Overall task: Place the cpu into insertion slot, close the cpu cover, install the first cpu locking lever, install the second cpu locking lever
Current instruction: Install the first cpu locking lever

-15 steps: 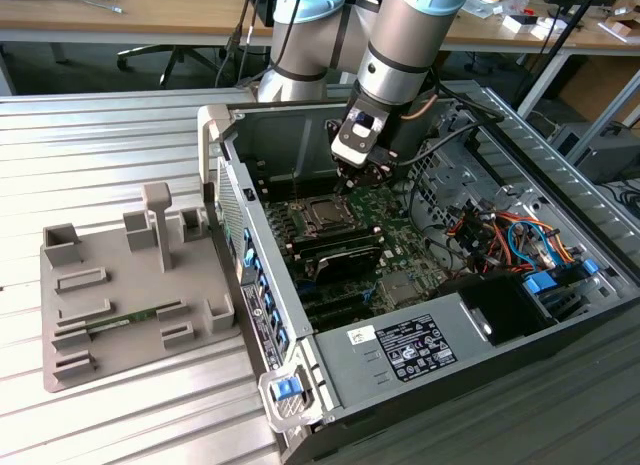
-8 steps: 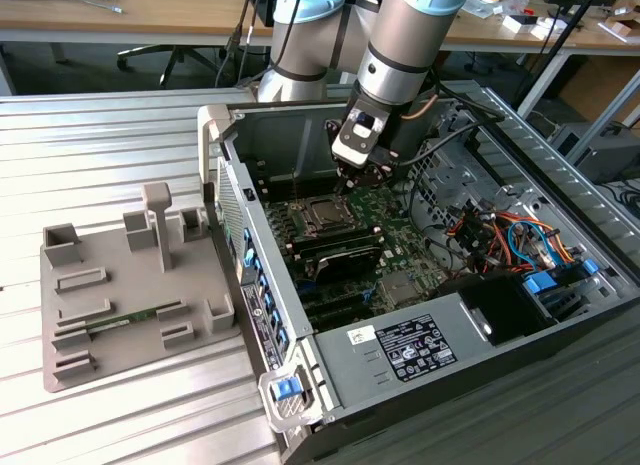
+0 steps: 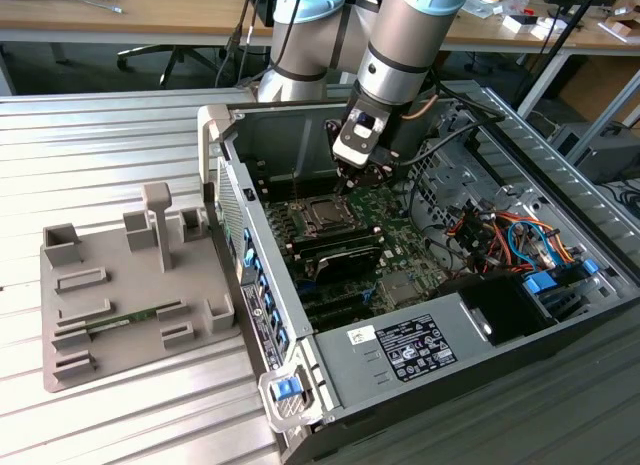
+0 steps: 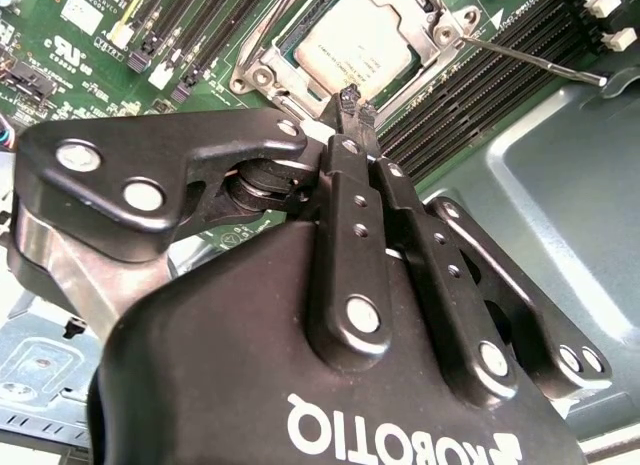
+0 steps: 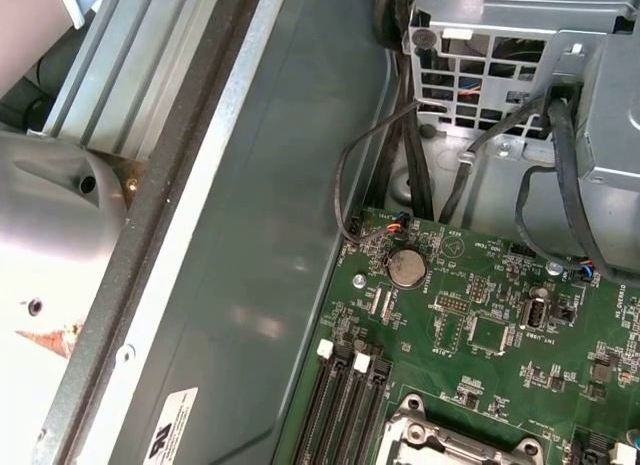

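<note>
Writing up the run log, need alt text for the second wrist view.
The black hand, shut, points at the cpu, which sits framed by the silvery cpu cover on the green motherboard. A thin metal lever sticks out beside it.

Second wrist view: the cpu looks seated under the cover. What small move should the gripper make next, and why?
Probably shift the shut gripper toward the thin lever. The cpu lies with the cover down over it, yet that lever juts free across the memory slots, seemingly unlatched, while the gripper sits at the cover's edge, apart from the lever.
</note>
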Action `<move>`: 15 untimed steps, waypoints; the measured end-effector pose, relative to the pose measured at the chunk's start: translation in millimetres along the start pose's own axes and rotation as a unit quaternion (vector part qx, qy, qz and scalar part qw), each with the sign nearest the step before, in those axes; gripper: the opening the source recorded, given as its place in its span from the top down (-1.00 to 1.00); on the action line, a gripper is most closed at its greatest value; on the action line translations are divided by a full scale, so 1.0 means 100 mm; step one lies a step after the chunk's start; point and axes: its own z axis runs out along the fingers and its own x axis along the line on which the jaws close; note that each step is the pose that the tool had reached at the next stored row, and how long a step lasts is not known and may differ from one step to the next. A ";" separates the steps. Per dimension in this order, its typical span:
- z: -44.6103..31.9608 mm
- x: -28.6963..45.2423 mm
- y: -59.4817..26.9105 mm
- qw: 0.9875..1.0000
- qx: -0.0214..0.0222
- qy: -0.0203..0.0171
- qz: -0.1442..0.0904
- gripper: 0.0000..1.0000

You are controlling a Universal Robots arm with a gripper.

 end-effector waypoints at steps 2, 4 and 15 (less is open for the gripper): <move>0.000 0.000 0.000 1.000 0.000 0.000 -0.001 0.80; 0.000 0.000 0.000 1.000 0.000 0.000 -0.002 0.80; 0.000 0.000 0.000 1.000 0.000 0.000 -0.014 0.80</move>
